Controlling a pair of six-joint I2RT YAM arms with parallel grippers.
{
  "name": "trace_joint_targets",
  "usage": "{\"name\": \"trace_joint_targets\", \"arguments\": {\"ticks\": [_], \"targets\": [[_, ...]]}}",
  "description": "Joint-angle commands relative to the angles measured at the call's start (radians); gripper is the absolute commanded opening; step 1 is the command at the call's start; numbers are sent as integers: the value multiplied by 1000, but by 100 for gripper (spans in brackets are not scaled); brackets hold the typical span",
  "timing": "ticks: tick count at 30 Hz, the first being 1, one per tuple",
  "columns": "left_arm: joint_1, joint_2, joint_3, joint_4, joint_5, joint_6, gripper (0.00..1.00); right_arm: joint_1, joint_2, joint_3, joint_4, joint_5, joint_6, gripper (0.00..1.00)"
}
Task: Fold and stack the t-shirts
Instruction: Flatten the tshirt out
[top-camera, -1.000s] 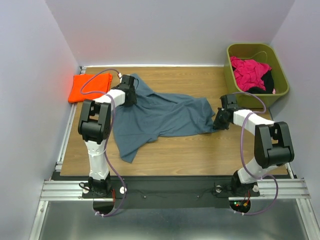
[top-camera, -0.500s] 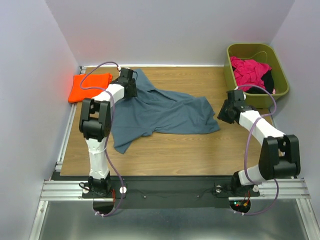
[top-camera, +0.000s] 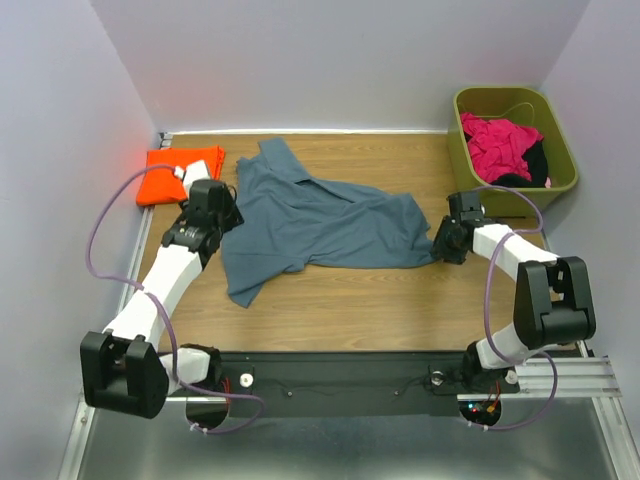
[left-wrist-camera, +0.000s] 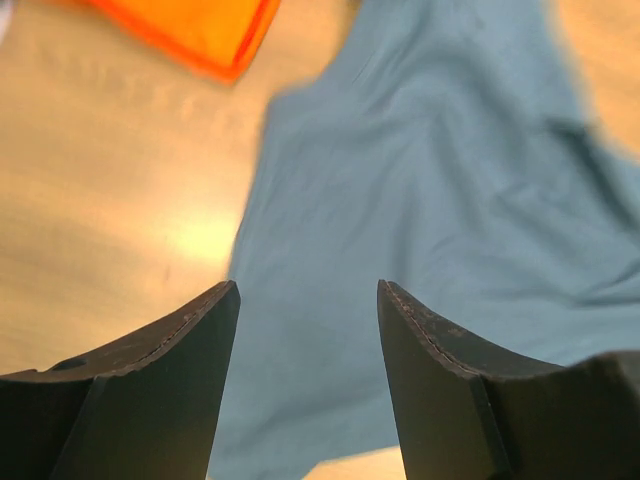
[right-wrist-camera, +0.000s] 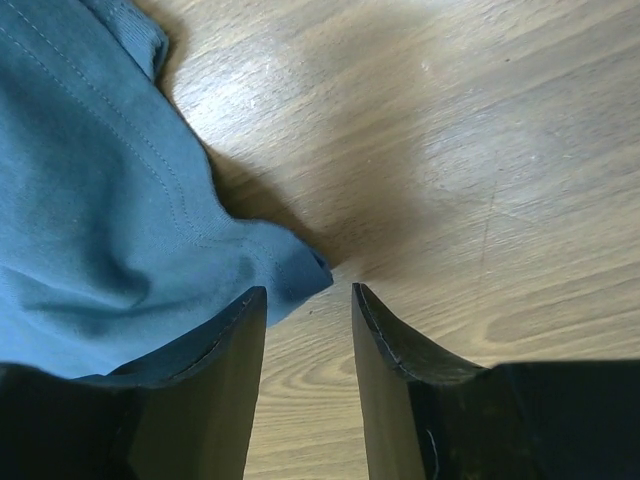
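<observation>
Lying rumpled across the middle of the table, the blue-grey t-shirt is close beside the orange t-shirt, folded at the far left corner. My left pincer hovers wide and empty over the blue-grey cloth's left edge. My right pincer stands parted at its right corner, gripping nothing, near the green bin.

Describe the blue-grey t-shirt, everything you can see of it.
The blue-grey t-shirt is plain, soft-looking cloth with stitched hems and no print. It lies unfolded and rumpled across the middle of the wooden table, one flap trailing toward the near left. Its right corner lies just in front of the open right hand; the open left hand hangs over its left edge. Neither holds it.
</observation>
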Motion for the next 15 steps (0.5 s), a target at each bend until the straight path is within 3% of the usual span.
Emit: {"name": "trace_joint_targets", "arguments": {"ticks": [1, 5, 10, 15], "targets": [[5, -79, -165, -66, -29, -98, 68, -5, 13, 8, 12, -13, 5, 45], [5, -93, -236, -57, -15, -109, 68, -5, 40, 8, 25, -29, 0, 45], [5, 0, -226, -28, 17, -91, 66, -5, 70, 7, 29, -39, -1, 43], [-6, 120, -181, 9, 48, -66, 62, -5, 91, 14, 29, -33, -8, 29]]}}
